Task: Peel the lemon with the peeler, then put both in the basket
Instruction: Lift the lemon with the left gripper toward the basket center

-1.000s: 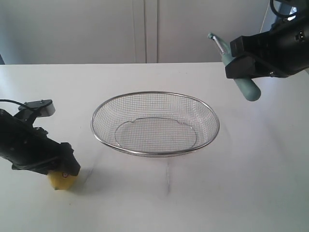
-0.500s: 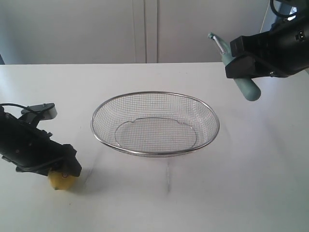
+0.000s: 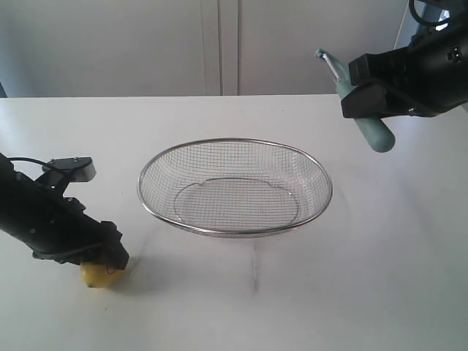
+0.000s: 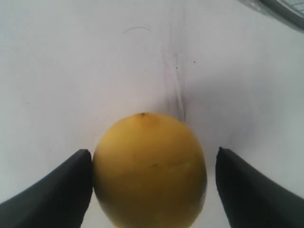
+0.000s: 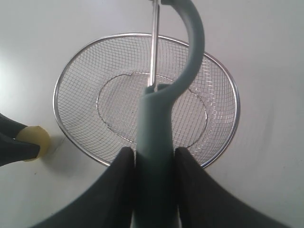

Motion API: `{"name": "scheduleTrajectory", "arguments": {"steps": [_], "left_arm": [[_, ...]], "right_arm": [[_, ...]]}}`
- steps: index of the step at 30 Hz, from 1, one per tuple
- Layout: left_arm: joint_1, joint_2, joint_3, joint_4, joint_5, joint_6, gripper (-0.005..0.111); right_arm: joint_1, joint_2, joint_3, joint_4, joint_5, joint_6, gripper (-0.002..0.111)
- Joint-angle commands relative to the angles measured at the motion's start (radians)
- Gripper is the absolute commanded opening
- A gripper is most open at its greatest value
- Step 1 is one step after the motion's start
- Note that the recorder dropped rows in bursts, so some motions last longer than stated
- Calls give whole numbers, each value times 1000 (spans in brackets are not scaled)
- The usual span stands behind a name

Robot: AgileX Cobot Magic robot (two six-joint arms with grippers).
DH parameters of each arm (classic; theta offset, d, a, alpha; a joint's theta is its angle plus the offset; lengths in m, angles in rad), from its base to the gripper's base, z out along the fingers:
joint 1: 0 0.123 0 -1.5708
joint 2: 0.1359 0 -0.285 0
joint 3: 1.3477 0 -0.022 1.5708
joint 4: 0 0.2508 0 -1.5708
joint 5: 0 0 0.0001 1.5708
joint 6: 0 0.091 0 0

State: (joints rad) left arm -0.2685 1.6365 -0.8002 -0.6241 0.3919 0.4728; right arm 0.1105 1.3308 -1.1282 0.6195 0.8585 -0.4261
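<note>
- My left tool [image 4: 153, 159] straddles the lemon [image 4: 147, 185] with its jaws apart. One finger [image 4: 57, 190] touches the rind; the other [image 4: 247, 190] stands clear of it.
- The lemon rests on the tabletop [image 3: 365, 278], outside the basket [image 3: 234, 232] and near its left side. I see no peel removed.
- Recommendation: centre the jaws so both fingers meet the widest part together. A one-sided close may roll the fruit away.
- The grip should be firm and leave a broad face of rind exposed for the blade.
- My right tool [image 5: 154, 154] is clamped on the peeler [image 5: 154, 118] handle, aloft to the basket's right, with the blade head jutting free.
</note>
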Motion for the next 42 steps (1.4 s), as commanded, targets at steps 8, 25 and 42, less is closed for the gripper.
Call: {"name": "scheduleTrajectory", "arguments": {"steps": [8,25,42], "left_arm": [[-35,16,-2,-10,11,65,74],[-35,62,-4,-22,-38,65,58],[-35,-405,-112,-7,209,480,0]], "right_arm": [[-1,-1,2,6,-7,4,0],[-1,-1,2,6,-7,4,0],[-1,2,36,12,-46,-13,0]]}}
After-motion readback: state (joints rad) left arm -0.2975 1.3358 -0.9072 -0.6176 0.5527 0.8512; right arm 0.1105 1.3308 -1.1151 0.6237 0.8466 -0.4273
